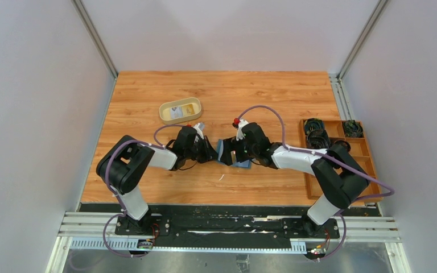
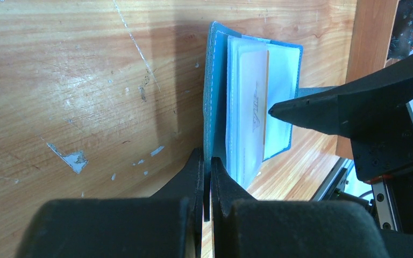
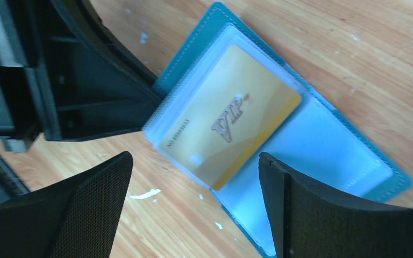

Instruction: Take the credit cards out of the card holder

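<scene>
Left fingers (image 2: 192,180) tightly together; right fingers (image 3: 94,201) wide apart.

Top camera: above and behind me, looking down on the whole table (image 1: 227,91). Wrist cameras: close, looking along my fingers (image 3: 306,215). All three share the holder (image 2: 211,107).

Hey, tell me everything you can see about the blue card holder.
The card holder is a teal-blue bifold with stitched edges, perhaps faux leather, spread open over the middle of the wooden table. Inside are clear plastic sleeves; one holds a gold card printed VIP. The left tool is shut on the edge of one cover. The right tool hangs open above it, one finger on either side of the card.
</scene>
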Tool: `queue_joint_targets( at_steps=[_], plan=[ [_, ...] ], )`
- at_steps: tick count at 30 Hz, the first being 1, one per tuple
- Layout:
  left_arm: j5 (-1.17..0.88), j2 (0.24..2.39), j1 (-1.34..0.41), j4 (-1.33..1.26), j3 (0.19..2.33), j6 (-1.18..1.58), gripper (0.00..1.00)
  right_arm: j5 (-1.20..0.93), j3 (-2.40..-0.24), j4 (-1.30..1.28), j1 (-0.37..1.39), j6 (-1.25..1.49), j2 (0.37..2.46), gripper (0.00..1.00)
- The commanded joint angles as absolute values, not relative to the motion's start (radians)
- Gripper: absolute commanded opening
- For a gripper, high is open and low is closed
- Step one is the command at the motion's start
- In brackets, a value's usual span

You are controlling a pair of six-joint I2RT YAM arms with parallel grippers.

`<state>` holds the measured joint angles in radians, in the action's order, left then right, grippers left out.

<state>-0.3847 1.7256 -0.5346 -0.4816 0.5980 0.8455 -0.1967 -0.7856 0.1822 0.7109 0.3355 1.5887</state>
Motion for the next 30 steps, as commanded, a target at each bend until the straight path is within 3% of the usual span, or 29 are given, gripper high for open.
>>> queue_joint_targets(
  at_steps=[1,10,30],
  plan=[
    [-0.285,1.743,-0.537,-0.314,0.565,0.779,0.0,-0.326,-0.726,0.354,0.656,0.495,1.609,0.9],
    [-0.277,1.728,-0.537,-0.31,0.551,0.776,0.0,-0.318,-0.637,0.454,0.606,0.692,1.62,0.9],
    [-0.252,1.742,-0.538,-0.298,0.538,0.769,0.0,-0.466,-0.465,1.021,0.557,1.121,1.871,0.84]
  ],
)
